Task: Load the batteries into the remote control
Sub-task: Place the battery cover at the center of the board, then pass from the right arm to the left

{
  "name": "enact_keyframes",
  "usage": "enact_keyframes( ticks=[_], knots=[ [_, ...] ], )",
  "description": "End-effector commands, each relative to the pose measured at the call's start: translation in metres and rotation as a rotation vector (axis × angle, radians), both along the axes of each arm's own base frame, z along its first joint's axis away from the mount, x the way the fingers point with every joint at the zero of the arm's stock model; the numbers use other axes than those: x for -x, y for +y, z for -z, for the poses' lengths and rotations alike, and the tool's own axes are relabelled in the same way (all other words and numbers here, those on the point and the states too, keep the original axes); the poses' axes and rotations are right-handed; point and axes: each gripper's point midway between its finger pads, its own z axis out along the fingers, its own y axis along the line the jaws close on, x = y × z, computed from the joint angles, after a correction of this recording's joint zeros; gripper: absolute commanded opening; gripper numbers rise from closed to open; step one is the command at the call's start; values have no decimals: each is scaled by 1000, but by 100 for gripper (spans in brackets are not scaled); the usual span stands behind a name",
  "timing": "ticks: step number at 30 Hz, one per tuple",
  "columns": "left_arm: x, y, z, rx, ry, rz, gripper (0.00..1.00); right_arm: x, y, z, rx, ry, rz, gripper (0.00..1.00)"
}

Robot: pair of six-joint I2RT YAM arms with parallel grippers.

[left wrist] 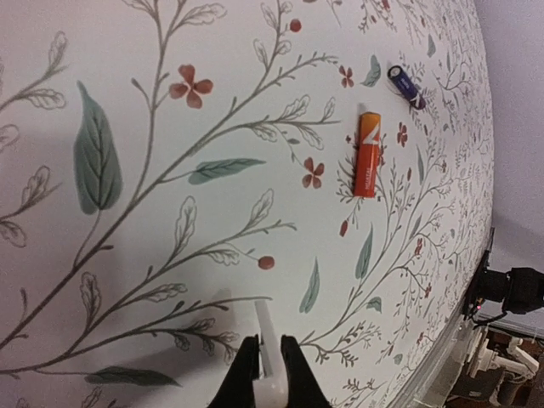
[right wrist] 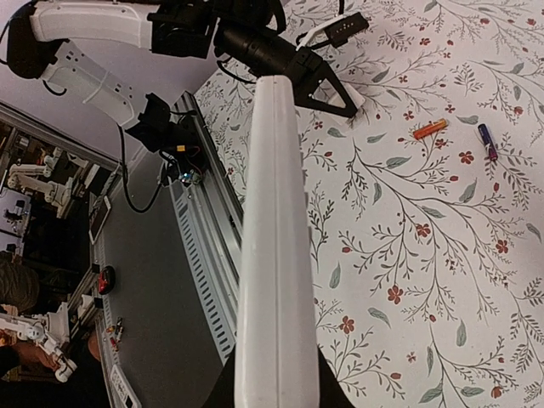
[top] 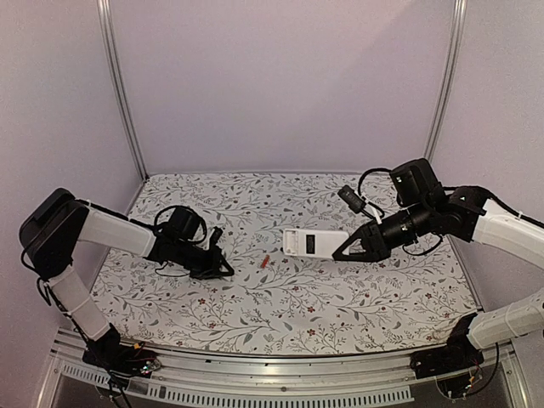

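The remote control (top: 313, 243) has its white back and dark label facing up, and my right gripper (top: 342, 252) is shut on its right end. In the right wrist view the remote control (right wrist: 272, 255) shows edge-on, running up from my right gripper (right wrist: 274, 398). A reddish-orange battery (left wrist: 367, 154) and a dark one (left wrist: 405, 85) lie side by side on the floral cloth, ahead of my left gripper (left wrist: 269, 361). That gripper is shut on a small flat white plastic piece (left wrist: 266, 327) down near the cloth. The orange battery (top: 266, 261) lies between the two grippers.
A slotted aluminium rail (right wrist: 208, 255) runs along the table's near edge. White enclosure walls with metal posts (top: 121, 93) stand behind and to both sides. A black camera and its cable (top: 351, 199) hang off the right arm, above the remote.
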Motion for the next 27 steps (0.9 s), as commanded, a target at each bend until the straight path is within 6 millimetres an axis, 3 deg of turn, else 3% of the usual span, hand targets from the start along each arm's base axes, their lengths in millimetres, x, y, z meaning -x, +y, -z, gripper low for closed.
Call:
enact_keyframes(
  ticks=[1,6,11,15,17,19,22,25,27],
  knots=[
    [0,6,12,9,36,-25,12,5,-3,-9,-27,-21,-13,0],
    [1,15,22,-8,80,-45,29,6,-4,-14,-38,-28,-12,0],
    [-2,33,16,-57,73,-95,49,6,-5,-18,-45,-39,-4,0],
    [-15,44,-22,-76,-73,-126,59,6,-6,-23,-56,-60,-1,0],
    [-22,51,-44,-92,-163,-138,72,5,-5,-26,-66,-70,-1,0],
    [-25,50,-70,-66,-254,-126,76,6,-4,-30,-83,-77,-7,0],
    [-18,28,-129,119,-427,-41,77,7,-3,-37,-115,-96,-11,0],
    [7,-1,-190,337,-579,94,77,9,-2,-42,-143,-108,-28,0],
    [28,-18,-217,424,-640,196,77,10,1,-47,-169,-115,-43,0]
  ],
)
